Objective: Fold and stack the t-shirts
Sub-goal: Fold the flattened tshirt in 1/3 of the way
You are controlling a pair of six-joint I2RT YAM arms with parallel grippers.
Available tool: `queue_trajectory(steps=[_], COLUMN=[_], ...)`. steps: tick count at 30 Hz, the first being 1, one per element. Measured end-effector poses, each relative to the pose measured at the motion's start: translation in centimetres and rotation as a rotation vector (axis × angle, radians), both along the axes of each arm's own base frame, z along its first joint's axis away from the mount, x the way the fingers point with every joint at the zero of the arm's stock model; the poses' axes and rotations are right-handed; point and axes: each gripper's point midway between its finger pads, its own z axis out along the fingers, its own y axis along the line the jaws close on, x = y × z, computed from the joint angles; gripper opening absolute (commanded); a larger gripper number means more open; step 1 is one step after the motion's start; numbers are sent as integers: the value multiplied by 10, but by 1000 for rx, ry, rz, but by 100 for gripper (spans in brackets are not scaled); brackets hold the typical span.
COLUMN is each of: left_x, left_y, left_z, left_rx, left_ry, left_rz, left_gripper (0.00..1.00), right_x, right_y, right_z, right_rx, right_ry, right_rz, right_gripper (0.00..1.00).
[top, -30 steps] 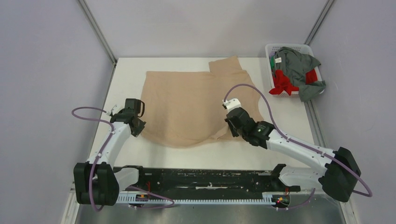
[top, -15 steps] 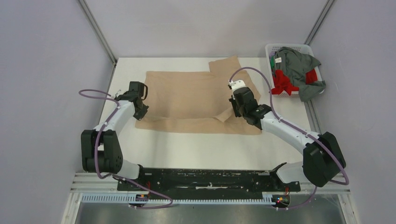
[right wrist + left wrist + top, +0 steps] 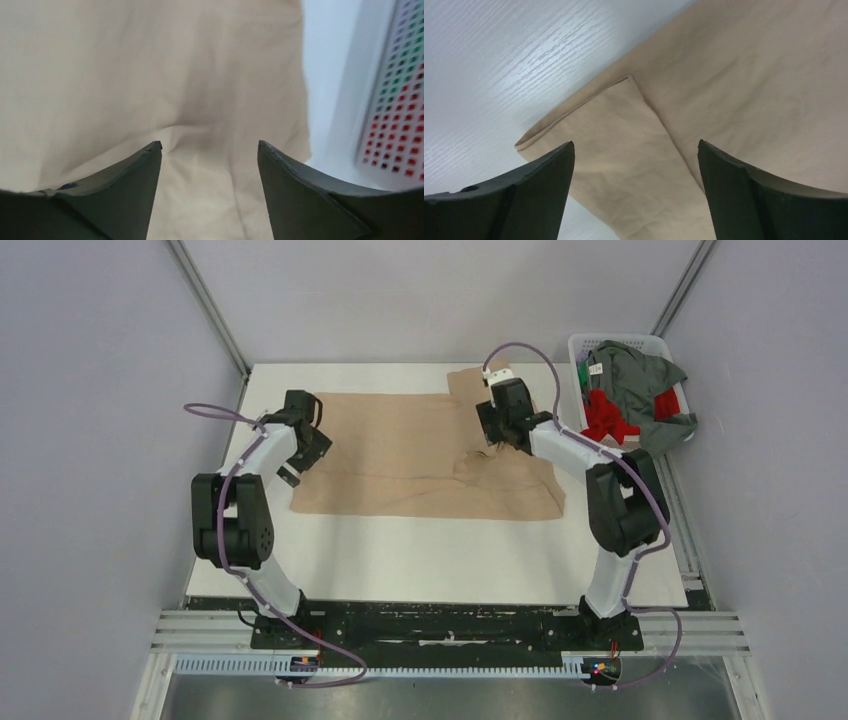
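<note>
The tan-beige t-shirt (image 3: 420,455) lies on the white table, folded over on itself, with one sleeve sticking out at the far edge. My left gripper (image 3: 312,446) hovers over its left edge, open and empty; in the left wrist view (image 3: 636,146) a folded corner of tan cloth (image 3: 624,130) lies below the spread fingers. My right gripper (image 3: 497,436) is over the shirt's far right part, open (image 3: 210,144) above rumpled tan cloth (image 3: 200,75). The grey-green t-shirt (image 3: 640,380) and the red t-shirt (image 3: 604,420) are heaped in the basket.
The white lattice basket (image 3: 590,342) stands at the table's far right corner; its wall (image 3: 400,100) shows at the right of the right wrist view. Bare white tabletop (image 3: 420,560) stretches between the shirt and the arm bases. Grey walls enclose the table.
Both grippers carried the shirt's near hem toward the far edge, folding the shirt over itself. Both then opened and let the cloth go.
</note>
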Motion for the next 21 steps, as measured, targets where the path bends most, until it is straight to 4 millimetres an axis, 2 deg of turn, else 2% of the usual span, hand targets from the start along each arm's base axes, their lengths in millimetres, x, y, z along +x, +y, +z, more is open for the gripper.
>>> queue_trajectory(steps=[3,6,9,11,13,17,21], left_x=[12,19,17,16,14,16,17], left_y=[0,-2,-8,-15,-24,-47,-61], left_z=[17,37,52,57,54,32,-10], left_rx=[0,-2,-29,-57,-99,-208,-285], left_ry=[-33,-75,-103,-119,-117,-77,2], left_rz=[-4,-39,-90,-126,-171,-248,-285], left_gripper=[100,100,100,100,100,100,100], right_x=[39,45,22,-7,-33,-64,-75], right_y=[-11,-24,-28,-25,-16,6,12], right_z=[12,28,36,33,24,-12,-46], right_rx=[-30,-36,-6,48,125,256,286], right_ry=[-47,-83,-94,-85,-78,3,83], right_rz=[-74,-105,-84,-34,29,115,110], right_gripper=[97,98,98,98,98,98,98])
